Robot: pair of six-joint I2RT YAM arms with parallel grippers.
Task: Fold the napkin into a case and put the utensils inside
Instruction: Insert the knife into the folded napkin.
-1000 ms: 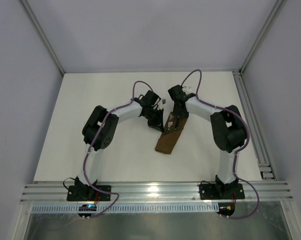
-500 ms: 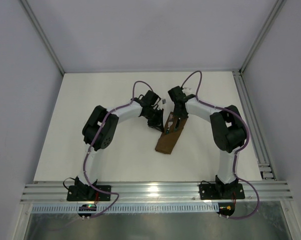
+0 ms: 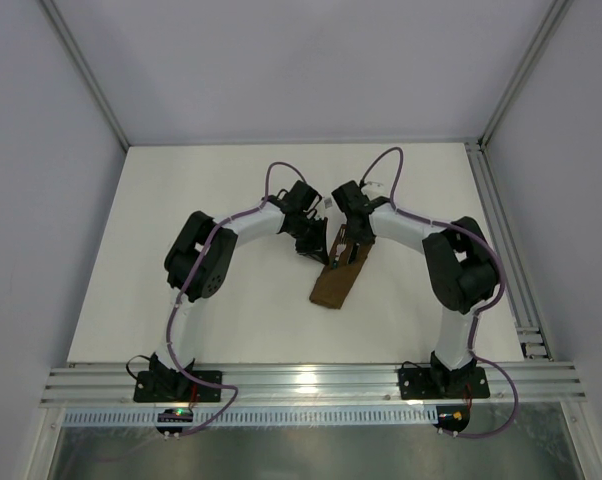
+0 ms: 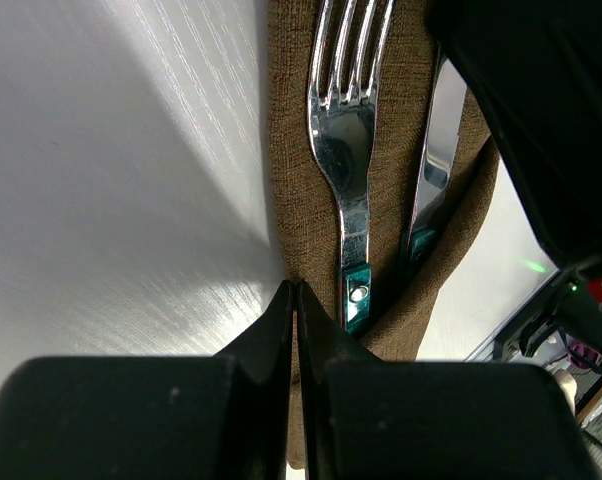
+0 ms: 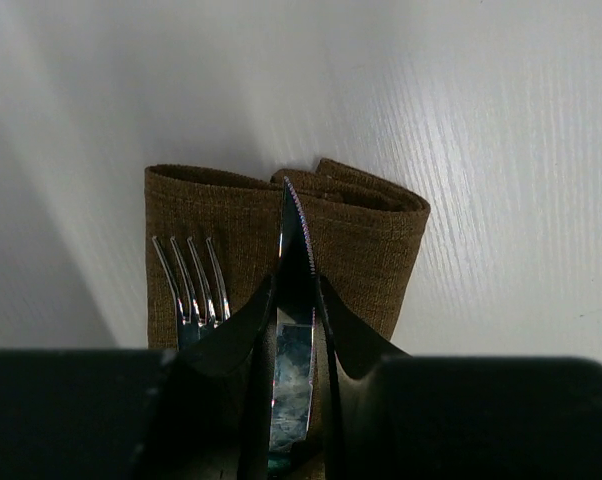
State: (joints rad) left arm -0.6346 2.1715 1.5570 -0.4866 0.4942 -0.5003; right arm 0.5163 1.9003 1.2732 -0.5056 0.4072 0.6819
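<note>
brown woven case, silver fork, silver knife

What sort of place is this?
Probably a lab test cell: a bare white table boxed in by plain panels, a metal rail carrying two arms, one napkin with cutlery.

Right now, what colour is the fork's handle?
Teal; the fork shows it best in the left wrist view.

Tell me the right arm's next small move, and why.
Probably slide the knife a little deeper into the case. The right pincer is closed on its blade, whose tip reaches the cloth's far edge, well past the fork tines, while the left pincer sits shut at the case's side edge, likely steadying it.
</note>
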